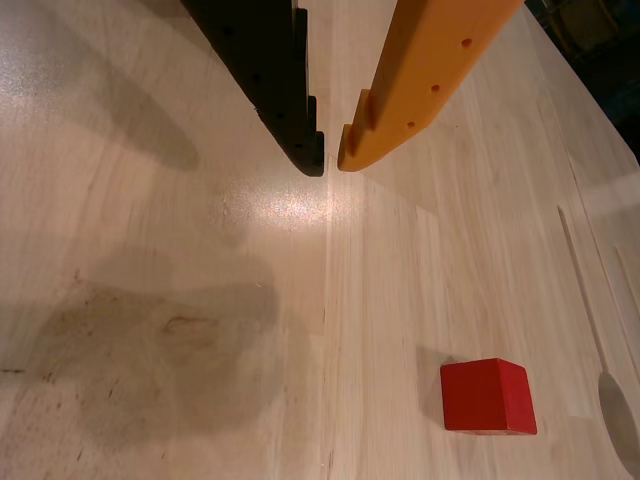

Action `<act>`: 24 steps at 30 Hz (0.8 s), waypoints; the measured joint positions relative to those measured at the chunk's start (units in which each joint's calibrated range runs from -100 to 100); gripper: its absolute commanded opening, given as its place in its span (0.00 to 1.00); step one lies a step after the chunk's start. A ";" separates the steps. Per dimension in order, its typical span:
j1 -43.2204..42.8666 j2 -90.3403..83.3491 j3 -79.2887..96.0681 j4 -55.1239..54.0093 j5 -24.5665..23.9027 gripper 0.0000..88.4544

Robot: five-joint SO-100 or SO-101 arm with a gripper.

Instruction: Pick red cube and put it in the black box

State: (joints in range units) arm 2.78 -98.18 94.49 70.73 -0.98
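The small red cube (pixel 488 396) looks light and rigid; pinch its flat opposite faces, though the claw (pixel 331 158) is nearly pressed together, holding nothing.

Claw (pixel 331 160) nearly closed, empty; red cube (pixel 487 396) well apart.

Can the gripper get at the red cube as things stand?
Probably yes. The red cube sits alone on bare wooden table, nothing beside or over it. The gripper is nearly shut and off to the cube's side, so it must open and shift over first.
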 measured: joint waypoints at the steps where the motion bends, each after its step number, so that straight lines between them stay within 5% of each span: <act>1: 0.00 0.00 0.00 0.00 0.00 0.01; 24: 2.74 9.37 -6.50 -1.75 -0.29 0.01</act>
State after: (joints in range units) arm 5.53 -88.81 87.99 68.98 -1.27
